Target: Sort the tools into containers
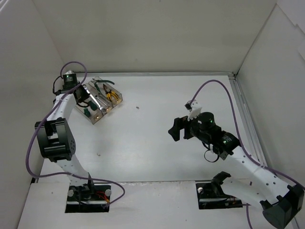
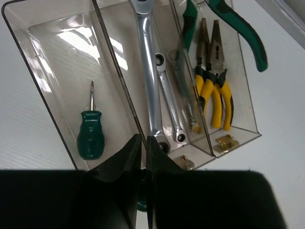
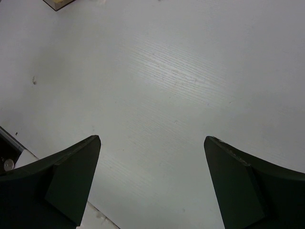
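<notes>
Three clear containers stand joined in a row at the back left of the table. The left one holds a green-handled screwdriver. In the middle one lie silver wrenches. The right one has yellow-handled pliers and green-handled pliers, whose handle sticks out over the wall. My left gripper is shut, its tips over the near end of the partition between the left and middle containers. A bit of green shows low in the slit between its fingers; I cannot tell what it is. My right gripper hangs open over bare table.
White walls close in the table on the left, back and right, with a metal rail along the right side. Purple cables loop off both arms. A small dark speck marks the tabletop. A container corner shows in the right wrist view.
</notes>
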Robot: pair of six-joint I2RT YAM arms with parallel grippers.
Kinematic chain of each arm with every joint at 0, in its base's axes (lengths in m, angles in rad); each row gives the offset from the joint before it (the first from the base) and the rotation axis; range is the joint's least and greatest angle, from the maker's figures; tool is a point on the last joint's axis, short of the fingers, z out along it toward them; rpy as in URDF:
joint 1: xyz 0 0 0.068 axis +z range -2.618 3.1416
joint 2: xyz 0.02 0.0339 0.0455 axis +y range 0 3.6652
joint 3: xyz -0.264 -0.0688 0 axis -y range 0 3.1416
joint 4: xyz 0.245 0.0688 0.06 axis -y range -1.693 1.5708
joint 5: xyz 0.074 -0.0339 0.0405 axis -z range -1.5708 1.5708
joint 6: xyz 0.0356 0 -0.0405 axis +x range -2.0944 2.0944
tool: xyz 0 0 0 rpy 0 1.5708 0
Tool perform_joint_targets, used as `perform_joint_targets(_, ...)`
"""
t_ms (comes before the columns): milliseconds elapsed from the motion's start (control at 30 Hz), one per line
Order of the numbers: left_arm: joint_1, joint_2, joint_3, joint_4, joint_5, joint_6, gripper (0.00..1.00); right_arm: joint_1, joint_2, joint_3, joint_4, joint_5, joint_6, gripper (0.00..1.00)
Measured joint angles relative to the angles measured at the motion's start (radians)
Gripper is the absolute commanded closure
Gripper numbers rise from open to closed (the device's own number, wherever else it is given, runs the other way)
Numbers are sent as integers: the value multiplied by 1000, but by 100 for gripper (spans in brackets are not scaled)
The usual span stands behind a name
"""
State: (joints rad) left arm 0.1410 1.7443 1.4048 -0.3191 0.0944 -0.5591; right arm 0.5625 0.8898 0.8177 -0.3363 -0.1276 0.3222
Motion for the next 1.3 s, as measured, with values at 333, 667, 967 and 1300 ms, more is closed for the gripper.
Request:
perform_joint_targets(333, 51, 126, 66, -32, -8, 26, 72, 0, 0, -8, -7, 5, 0, 10)
perform_joint_targets(667, 57, 64, 51, -78, -10, 31, 0, 0, -9, -8, -18, 15, 0, 9)
perform_joint_targets(967, 20, -359, 19, -182, -71, 90, 0, 0, -45, 41, -61, 122, 3, 2)
perform_joint_targets(1300, -31, -818, -172, -323, -122, 148, 0, 0, -89, 182, -73, 351, 11, 2)
